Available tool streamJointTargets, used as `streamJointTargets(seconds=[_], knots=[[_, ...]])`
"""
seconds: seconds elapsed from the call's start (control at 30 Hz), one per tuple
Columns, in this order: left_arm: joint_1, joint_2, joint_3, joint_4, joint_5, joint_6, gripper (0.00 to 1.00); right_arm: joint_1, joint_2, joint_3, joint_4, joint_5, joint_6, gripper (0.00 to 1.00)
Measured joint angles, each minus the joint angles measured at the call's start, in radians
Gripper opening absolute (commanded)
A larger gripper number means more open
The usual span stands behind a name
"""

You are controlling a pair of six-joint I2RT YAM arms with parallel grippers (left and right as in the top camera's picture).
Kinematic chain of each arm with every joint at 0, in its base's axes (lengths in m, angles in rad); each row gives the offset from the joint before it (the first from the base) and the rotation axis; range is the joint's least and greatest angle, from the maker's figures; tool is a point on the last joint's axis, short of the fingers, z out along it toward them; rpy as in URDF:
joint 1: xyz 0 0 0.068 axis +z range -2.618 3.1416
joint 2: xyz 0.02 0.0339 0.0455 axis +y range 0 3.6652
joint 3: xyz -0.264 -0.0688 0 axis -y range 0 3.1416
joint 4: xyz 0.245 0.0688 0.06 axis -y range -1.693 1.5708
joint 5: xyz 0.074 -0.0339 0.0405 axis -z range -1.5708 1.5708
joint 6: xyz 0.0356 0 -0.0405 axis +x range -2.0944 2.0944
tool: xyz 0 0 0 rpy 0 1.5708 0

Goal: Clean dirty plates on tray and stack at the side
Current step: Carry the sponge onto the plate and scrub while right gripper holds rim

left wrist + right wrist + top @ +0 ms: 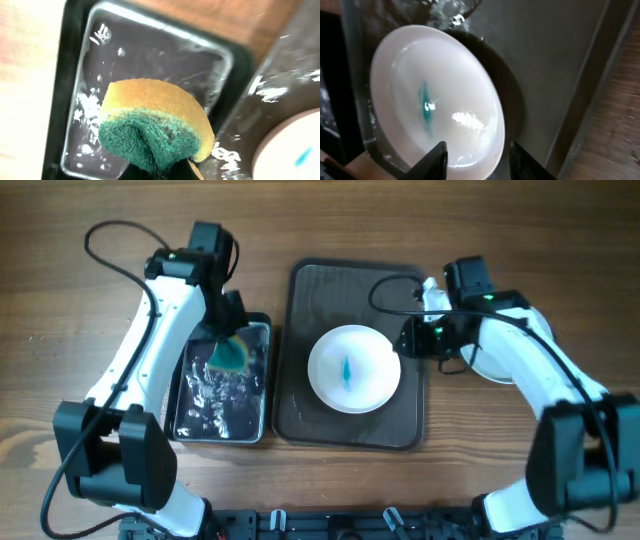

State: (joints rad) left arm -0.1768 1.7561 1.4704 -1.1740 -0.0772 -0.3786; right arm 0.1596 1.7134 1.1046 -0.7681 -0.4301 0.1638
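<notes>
I've got left tool (230,335) clamping sponge (155,122) over water pan (258,330); right tool (479,159) part open at plate (435,95) right rim, bare tray (300,320) left.

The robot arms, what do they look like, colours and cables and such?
Both the left arm and right arm have white shells with black joints and bases. A thin black cable loops off each. The right wrist view shows black fingers.
</notes>
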Motion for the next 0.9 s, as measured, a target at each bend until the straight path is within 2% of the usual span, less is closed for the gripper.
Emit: streamJointTargets(seconds=[0.03, 0.1, 0.13, 0.2, 0.23, 0.43, 0.67, 0.83, 0.9], knots=[[-0.008, 0.0, 0.013, 0.003, 0.004, 0.002, 0.04, 0.01, 0.031, -0.011, 0.02, 0.014, 0.014, 0.41], [-0.023, 0.0, 0.016, 0.012, 0.036, 0.008, 0.04, 0.026, 0.081, -0.05, 0.092, 0.037, 0.025, 0.33], [-0.028, 0.0, 0.016, 0.026, 0.051, 0.008, 0.04, 0.028, 0.093, -0.068, 0.124, 0.042, 0.032, 0.28], [-0.053, 0.0, 0.016, 0.069, 0.106, 0.008, 0.04, 0.029, 0.109, -0.092, 0.166, 0.041, 0.047, 0.06], [-0.072, 0.0, 0.016, 0.093, 0.14, 0.008, 0.04, 0.029, 0.109, -0.097, 0.185, 0.042, 0.055, 0.04], [-0.228, 0.037, 0.016, 0.254, 0.25, -0.048, 0.04, 0.029, 0.11, -0.126, 0.229, 0.02, 0.085, 0.04], [-0.42, 0.287, 0.016, 0.424, 0.363, -0.115, 0.04, 0.029, 0.11, -0.127, 0.231, 0.019, 0.093, 0.04], [-0.471, 0.364, 0.015, 0.484, 0.381, -0.148, 0.04, 0.029, 0.11, -0.127, 0.231, 0.019, 0.097, 0.04], [-0.473, 0.365, 0.018, 0.473, 0.328, -0.148, 0.04, 0.03, 0.11, -0.127, 0.232, 0.018, 0.1, 0.04]])
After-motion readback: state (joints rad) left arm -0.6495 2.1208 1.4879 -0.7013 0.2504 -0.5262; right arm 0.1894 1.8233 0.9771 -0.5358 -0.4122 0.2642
